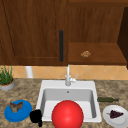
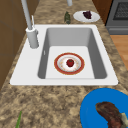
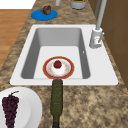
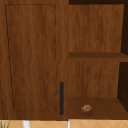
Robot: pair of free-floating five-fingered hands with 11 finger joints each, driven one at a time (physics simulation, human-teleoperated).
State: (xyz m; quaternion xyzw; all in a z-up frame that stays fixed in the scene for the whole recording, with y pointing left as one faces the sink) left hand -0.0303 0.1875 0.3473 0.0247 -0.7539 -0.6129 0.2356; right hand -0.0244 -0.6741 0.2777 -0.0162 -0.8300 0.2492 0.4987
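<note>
My left hand (image 1: pixel 36 117) hangs at the front left corner of the white sink (image 1: pixel 45 86), just right of a blue plate (image 1: pixel 23 113) that carries a brown piece of meat (image 1: pixel 15 106). A large red ball (image 1: pixel 67 115) stands in front of the sink's basin in the front view. In the side views a red-rimmed plate (image 2: pixel 58 58) lies on the sink floor with a small red fruit (image 2: pixel 70 62) at its centre; the same plate (image 3: pixel 46 70) and fruit (image 3: pixel 57 64) show from the right.
A white plate (image 1: pixel 117 120) with dark grapes (image 1: pixel 115 114) and a green bottle (image 1: pixel 107 99) lie right of the sink. The faucet (image 1: pixel 68 77) is behind it, with a potted plant (image 1: pixel 6 78) at far left. The cabinet door's handle (image 1: pixel 61 45) borders an open shelf holding a brown lump (image 1: pixel 85 54).
</note>
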